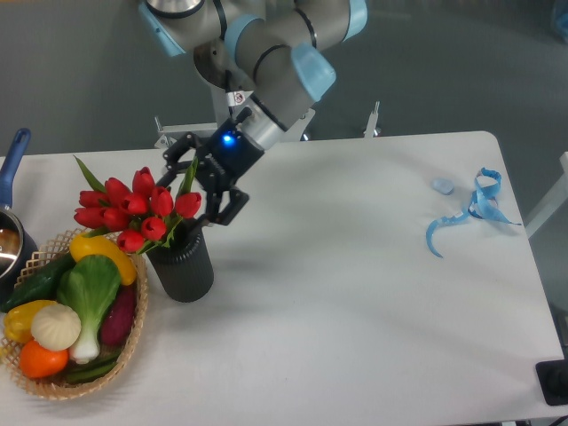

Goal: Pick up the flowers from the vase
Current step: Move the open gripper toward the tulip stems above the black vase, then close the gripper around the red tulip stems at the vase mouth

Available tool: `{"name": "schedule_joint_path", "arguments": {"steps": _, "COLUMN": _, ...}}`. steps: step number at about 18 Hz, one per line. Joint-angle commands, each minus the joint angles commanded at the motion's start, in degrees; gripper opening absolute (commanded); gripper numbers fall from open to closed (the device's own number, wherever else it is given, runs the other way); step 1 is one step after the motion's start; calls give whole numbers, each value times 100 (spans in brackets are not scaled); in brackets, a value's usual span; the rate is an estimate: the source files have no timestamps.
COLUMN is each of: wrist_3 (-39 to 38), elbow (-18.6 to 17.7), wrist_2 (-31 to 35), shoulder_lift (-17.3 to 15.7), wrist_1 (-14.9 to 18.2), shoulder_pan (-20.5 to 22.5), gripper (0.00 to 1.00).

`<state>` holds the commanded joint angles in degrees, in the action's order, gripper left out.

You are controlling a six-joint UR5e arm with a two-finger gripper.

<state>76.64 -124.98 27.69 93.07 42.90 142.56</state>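
Currently: bunch of red tulip flowers with green stems and leaves (pixel 138 209) standing in matte black ribbed cylindrical vase (pixel 183 264) on white table (pixel 355 311), near left edge, just beside round wicker basket of vegetables (pixel 67 311). Black two-finger hand (pixel 193 182) tilted, fingers spread wide, released, holding nothing; positioned at right side of blooms, overlapping one leaf tip, contact not discernible. Blue light lit on wrist. Blue ribbon scrap (pixel 470 211) well apart at far right.
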Motion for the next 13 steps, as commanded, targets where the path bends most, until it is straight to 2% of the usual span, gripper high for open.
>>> {"name": "schedule_joint_path", "arguments": {"steps": 3, "wrist_3": -35, "elbow": 228, "wrist_2": 0, "shoulder_lift": 334, "wrist_1": -106, "shoulder_pan": -88, "gripper": 98}}
{"name": "schedule_joint_path", "arguments": {"steps": 4, "wrist_3": -53, "elbow": 272, "wrist_2": 0, "shoulder_lift": 369, "wrist_1": -106, "shoulder_pan": -105, "gripper": 92}}
{"name": "schedule_joint_path", "arguments": {"steps": 6, "wrist_3": -53, "elbow": 273, "wrist_2": 0, "shoulder_lift": 379, "wrist_1": -106, "shoulder_pan": -114, "gripper": 37}}
{"name": "schedule_joint_path", "arguments": {"steps": 7, "wrist_3": -53, "elbow": 264, "wrist_2": 0, "shoulder_lift": 370, "wrist_1": -106, "shoulder_pan": -114, "gripper": 13}}
{"name": "schedule_joint_path", "arguments": {"steps": 8, "wrist_3": -53, "elbow": 272, "wrist_2": 0, "shoulder_lift": 344, "wrist_1": -106, "shoulder_pan": -106, "gripper": 0}}
{"name": "schedule_joint_path", "arguments": {"steps": 13, "wrist_3": -193, "elbow": 325, "wrist_2": -70, "shoulder_lift": 203, "wrist_1": -106, "shoulder_pan": -44, "gripper": 0}}
